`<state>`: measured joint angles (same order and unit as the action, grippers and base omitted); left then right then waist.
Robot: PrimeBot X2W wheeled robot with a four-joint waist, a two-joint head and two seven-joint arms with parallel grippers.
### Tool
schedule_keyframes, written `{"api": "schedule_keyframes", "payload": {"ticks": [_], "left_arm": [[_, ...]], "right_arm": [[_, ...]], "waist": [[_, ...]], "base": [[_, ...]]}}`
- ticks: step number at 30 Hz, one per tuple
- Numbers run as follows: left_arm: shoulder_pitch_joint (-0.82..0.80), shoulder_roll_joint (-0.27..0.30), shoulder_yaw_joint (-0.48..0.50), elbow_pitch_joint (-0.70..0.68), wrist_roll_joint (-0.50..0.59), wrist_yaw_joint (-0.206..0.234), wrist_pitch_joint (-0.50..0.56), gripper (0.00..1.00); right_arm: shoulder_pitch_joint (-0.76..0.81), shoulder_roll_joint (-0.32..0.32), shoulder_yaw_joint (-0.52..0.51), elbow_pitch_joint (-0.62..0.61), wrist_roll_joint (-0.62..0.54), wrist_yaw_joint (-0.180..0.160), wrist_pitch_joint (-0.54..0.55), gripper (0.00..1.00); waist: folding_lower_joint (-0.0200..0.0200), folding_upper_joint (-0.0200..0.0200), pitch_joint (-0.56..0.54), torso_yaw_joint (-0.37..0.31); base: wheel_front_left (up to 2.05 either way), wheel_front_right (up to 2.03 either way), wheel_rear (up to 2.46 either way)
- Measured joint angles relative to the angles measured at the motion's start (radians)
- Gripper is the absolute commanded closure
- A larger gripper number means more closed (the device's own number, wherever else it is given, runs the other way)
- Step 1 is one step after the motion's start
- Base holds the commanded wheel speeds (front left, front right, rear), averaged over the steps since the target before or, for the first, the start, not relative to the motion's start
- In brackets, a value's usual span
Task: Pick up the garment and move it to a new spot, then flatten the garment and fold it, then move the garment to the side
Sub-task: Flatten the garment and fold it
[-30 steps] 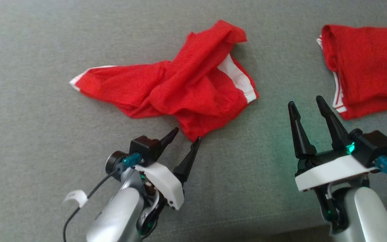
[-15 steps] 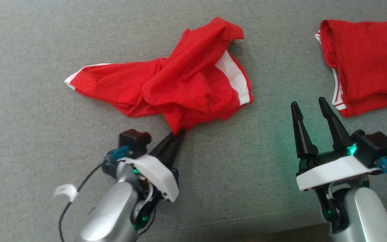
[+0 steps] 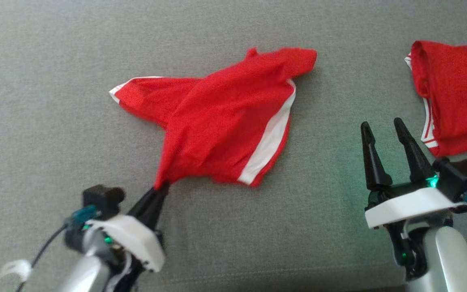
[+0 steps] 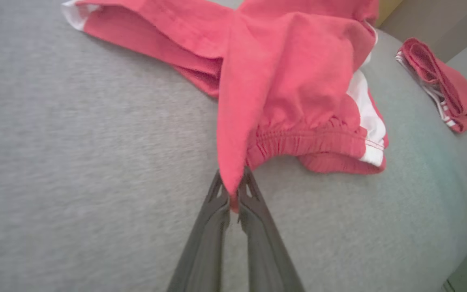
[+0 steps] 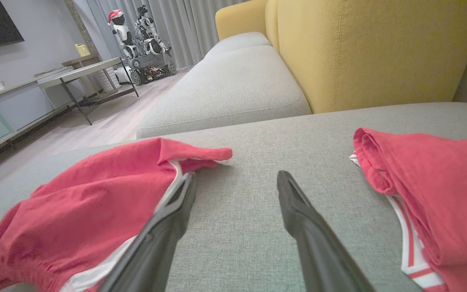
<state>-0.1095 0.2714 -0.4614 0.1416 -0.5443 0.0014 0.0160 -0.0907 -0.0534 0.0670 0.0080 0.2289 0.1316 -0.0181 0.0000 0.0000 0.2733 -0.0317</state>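
- Head view: the red mesh-cloth shorts with a white side stripe (image 3: pixel 225 121) lie spread on the grey woven sofa cushion (image 3: pixel 55 81) near the middle of the frame. One leg reaches toward 9 o'clock and another end toward 1 o'clock.
- The left gripper (image 3: pixel 161 187) sits at 7 o'clock of the shorts. Its two dark fingers are pressed together on a corner of the cloth.
- From that pinch the fabric is drawn into a narrow, taut point and widens toward 1 o'clock.
- In the left wrist view, the fingertips meet on a fold of red cloth just beside the gathered elastic waistband. The waistband runs off toward 3 o'clock and ends at the white stripe.
- The right gripper (image 3: pixel 381 123) stands at 3 o'clock of the shorts, apart from the cloth. Its fingers are spread and point to 12 o'clock.
- In the right wrist view, bare grey cushion shows between those spread fingers, with the shorts at 9 o'clock of them.
- A second red garment with white stripes, folded (image 3: pixel 456 97), lies at 2 o'clock of the right gripper by the frame's right edge. It is well apart from the shorts.
- A yellow upholstered backrest (image 5: pixel 371 52) rises behind the cushion at 1 o'clock in the right wrist view.
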Motion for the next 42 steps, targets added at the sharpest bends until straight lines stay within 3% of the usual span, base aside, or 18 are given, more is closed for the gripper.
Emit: {"api": "schedule_keyframes", "payload": {"ticks": [1,5,11,18,19,20,21,26,33,42], "left_arm": [[0.0,0.0,0.0,0.0,0.0,0.0,0.0,1.0],[0.049,0.104,0.075,-0.071,0.0,0.047,0.039,1.0],[0.048,0.146,0.14,-0.098,-0.004,0.093,0.057,1.0],[0.01,0.152,0.159,-0.024,-0.017,0.094,0.039,1.0],[0.0,0.148,0.162,-0.009,-0.024,0.094,0.028,0.65],[-0.009,0.143,0.165,0.002,-0.026,0.094,0.019,0.04],[-0.017,0.135,0.169,0.013,-0.026,0.094,0.008,0.0],[-0.022,0.086,0.178,0.033,-0.04,0.097,-0.057,0.0],[0.009,0.028,0.211,-0.023,-0.035,0.159,-0.2,0.0],[0.029,-0.017,0.216,-0.166,0.105,0.241,-0.265,0.0]], "right_arm": [[0.0,0.0,0.0,0.0,0.0,0.0,0.0,0.0],[0.006,0.0,-0.011,-0.002,0.0,0.0,0.01,0.0],[0.024,0.002,-0.011,-0.004,0.01,0.0,0.019,0.0],[0.023,0.004,-0.013,-0.008,0.018,0.0,0.02,0.0],[0.023,0.005,-0.013,-0.008,0.019,0.0,0.02,0.0],[0.023,0.005,-0.012,-0.008,0.019,0.0,0.02,0.0],[0.024,0.005,-0.013,-0.009,0.019,0.0,0.021,0.0],[0.024,0.005,-0.013,-0.012,0.019,0.0,0.027,0.0],[0.044,0.005,-0.017,-0.026,0.013,0.0,0.03,0.0],[0.044,0.005,-0.033,-0.04,-0.011,0.0,0.049,0.0]], "waist": [[0.0,0.0,0.0,0.0],[0.0,0.0,-0.017,0.011],[0.0,0.0,-0.028,0.004],[0.0,0.0,-0.029,-0.019],[0.0,0.0,-0.03,-0.023],[0.0,0.0,-0.031,-0.027],[0.0,0.0,-0.033,-0.03],[0.0,0.0,-0.046,-0.036],[0.0,0.0,-0.075,-0.02],[0.0,0.0,-0.117,0.003]], "base": [[0.0,0.0,0.0],[0.0,0.0,0.0],[0.0,0.0,0.0],[0.0,0.0,0.0],[0.0,0.0,0.0],[0.0,0.0,0.0],[0.0,0.0,0.0],[0.0,0.0,0.0],[0.0,0.0,0.0],[0.0,0.0,0.0]]}}
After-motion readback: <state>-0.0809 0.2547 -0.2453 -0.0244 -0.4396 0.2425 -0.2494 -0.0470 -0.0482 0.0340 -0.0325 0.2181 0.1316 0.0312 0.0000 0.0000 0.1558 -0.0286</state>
